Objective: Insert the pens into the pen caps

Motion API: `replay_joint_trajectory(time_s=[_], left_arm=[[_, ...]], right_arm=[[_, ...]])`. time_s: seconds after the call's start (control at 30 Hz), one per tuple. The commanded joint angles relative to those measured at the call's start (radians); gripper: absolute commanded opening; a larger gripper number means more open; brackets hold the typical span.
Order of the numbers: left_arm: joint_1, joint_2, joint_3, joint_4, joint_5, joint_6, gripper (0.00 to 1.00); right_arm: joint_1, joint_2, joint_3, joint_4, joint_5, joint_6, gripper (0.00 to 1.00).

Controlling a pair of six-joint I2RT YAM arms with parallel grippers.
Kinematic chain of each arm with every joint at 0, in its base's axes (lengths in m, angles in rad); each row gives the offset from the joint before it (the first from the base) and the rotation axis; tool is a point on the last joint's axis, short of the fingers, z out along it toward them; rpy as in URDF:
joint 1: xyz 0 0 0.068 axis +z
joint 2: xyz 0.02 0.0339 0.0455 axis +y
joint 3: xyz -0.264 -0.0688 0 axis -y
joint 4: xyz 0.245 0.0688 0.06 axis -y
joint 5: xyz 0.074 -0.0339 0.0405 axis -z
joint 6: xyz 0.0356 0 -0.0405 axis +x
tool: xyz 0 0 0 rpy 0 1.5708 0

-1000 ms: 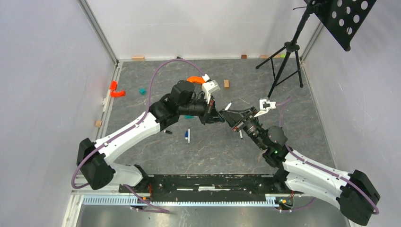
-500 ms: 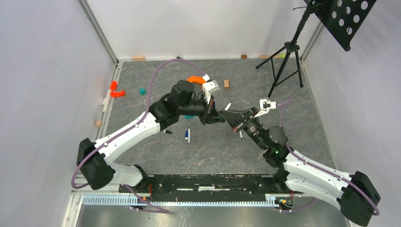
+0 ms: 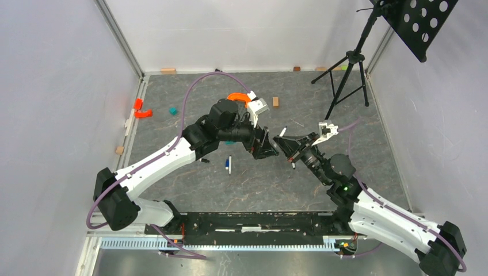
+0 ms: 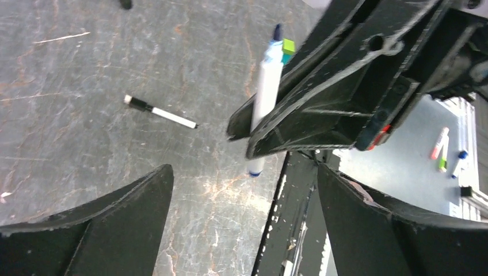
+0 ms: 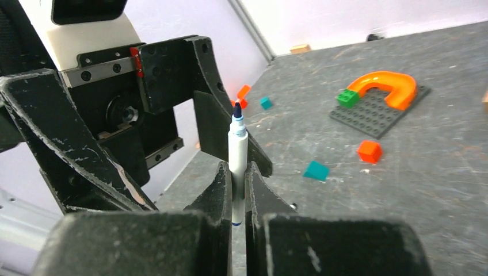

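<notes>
Left gripper [image 3: 266, 146] has let go and stayed in place. Half a second back it sat closed, nose to nose with the right gripper [image 3: 286, 144]; now its fingers are spread wide with nothing between them. Right arm has swung slightly toward the lower right. Right gripper is clamped tight on the blue-tipped pen [image 5: 237, 146], held low on the barrel so the nib end stands proud above the fingers, centre frame in the right wrist view, clear of the table [image 3: 380, 155]. Judgement: reads as a handover, the pen regripped to leave the bare tip free for a cap; none is on it yet. Second pen [image 3: 229, 165] lies on the table below and left of centre in the top view. Third pen [image 4: 161, 112] lies flat at left in the left wrist view, one end black. Blue cap: cannot pick it out in any view.
</notes>
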Motion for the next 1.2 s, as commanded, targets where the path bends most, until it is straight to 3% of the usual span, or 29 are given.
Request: replay_joint_trajectory(time_s=[0.0,0.13,0.27,0.5,0.63,0.77,1.07,1.17], left_arm=[[-0.002,-0.022,0.007,-0.004,-0.124,0.026,1.00],[-0.002,-0.009,0.009,-0.013,-0.235,0.010,1.00],[-0.002,0.002,0.021,-0.034,-0.433,-0.021,1.00],[0.000,0.020,0.073,-0.192,-0.819,-0.246,1.00],[0.010,-0.023,0.001,-0.258,-1.037,-0.398,1.00],[0.065,-0.091,-0.105,-0.291,-1.036,-0.508,1.00],[0.109,-0.188,-0.195,-0.639,-1.147,-0.890,0.99],[0.109,-0.216,-0.248,-0.663,-1.129,-0.960,0.85]], right_arm=[[0.006,-0.072,0.063,-0.146,0.122,-0.102,0.00],[0.006,-0.137,0.094,-0.293,0.228,-0.177,0.00],[0.006,-0.206,0.101,-0.406,0.330,-0.214,0.00],[0.006,-0.234,0.139,-0.531,0.397,-0.241,0.00],[0.006,-0.245,0.144,-0.540,0.403,-0.247,0.00],[0.006,-0.267,0.137,-0.542,0.408,-0.246,0.00],[0.006,-0.289,0.143,-0.669,0.433,-0.188,0.00],[0.006,-0.289,0.150,-0.712,0.435,-0.181,0.00]])
